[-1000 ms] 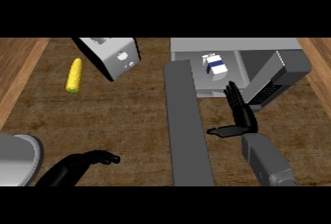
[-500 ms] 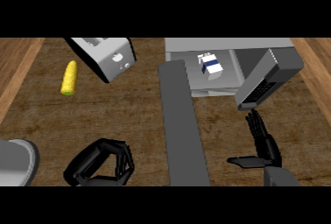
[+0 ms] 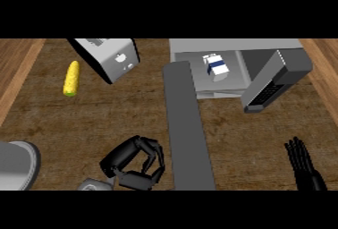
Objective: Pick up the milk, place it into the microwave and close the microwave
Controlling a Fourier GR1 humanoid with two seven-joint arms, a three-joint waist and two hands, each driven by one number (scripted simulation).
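Note:
The milk [image 3: 214, 67], a white carton with a blue band, lies on its side inside the grey microwave [image 3: 231, 46] at the back right. The microwave's door [image 3: 188, 129] is swung wide open and runs as a long dark strip toward me. A dark keypad panel [image 3: 272, 85] shows at the microwave's right side. My left hand [image 3: 135, 163] sits low, just left of the door's near end, with fingers curled and nothing in them. My right hand [image 3: 305, 166] is at the lower right with straight fingers, well away from the microwave.
A yellow corn cob [image 3: 70, 78] lies at the back left on the wooden counter. A grey toaster-like box [image 3: 109, 58] stands beside it. A grey round dish [image 3: 13, 165] shows at the lower left edge.
My right hand has drawn back from the microwave's opening to the lower right edge. The left hand has shifted right toward the door and curled. The milk stays inside.

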